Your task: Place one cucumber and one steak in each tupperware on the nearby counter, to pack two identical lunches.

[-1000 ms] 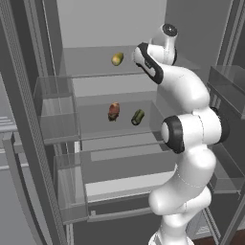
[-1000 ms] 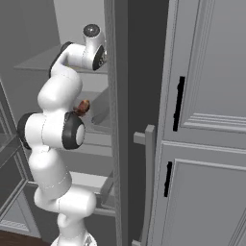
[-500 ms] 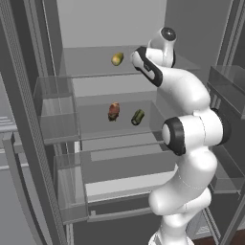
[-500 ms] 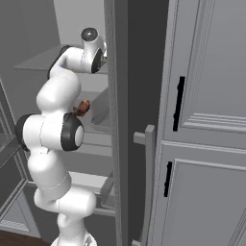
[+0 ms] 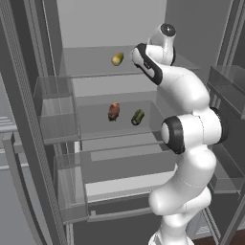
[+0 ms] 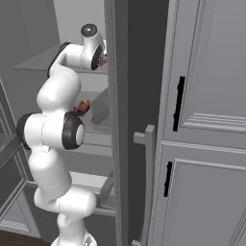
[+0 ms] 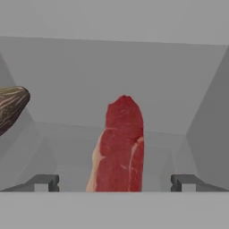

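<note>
In the hand view a red raw steak point(image 7: 120, 147) stands on the top fridge shelf, right ahead and between my two fingertips point(image 7: 42, 182). My gripper point(image 7: 114, 183) is open, its jaws wide on either side of the steak and apart from it. A green-brown cucumber point(image 7: 11, 107) lies to the left on the same shelf and appears in the left base view too point(image 5: 117, 59). My arm point(image 5: 158, 67) reaches up to that shelf. On the middle shelf lie a second steak point(image 5: 114, 111) and a dark green cucumber point(image 5: 138, 117).
The fridge stands open, with glass shelves point(image 5: 95, 136) and clear door bins point(image 5: 52, 103) on the left. Its door edge point(image 6: 120, 120) rises close to my arm's right, and grey panelled cabinets point(image 6: 206, 144) with black handles lie beyond.
My wrist has shifted only slightly at the top shelf. The jaws have stayed wide open, and nothing on the shelves has moved.
</note>
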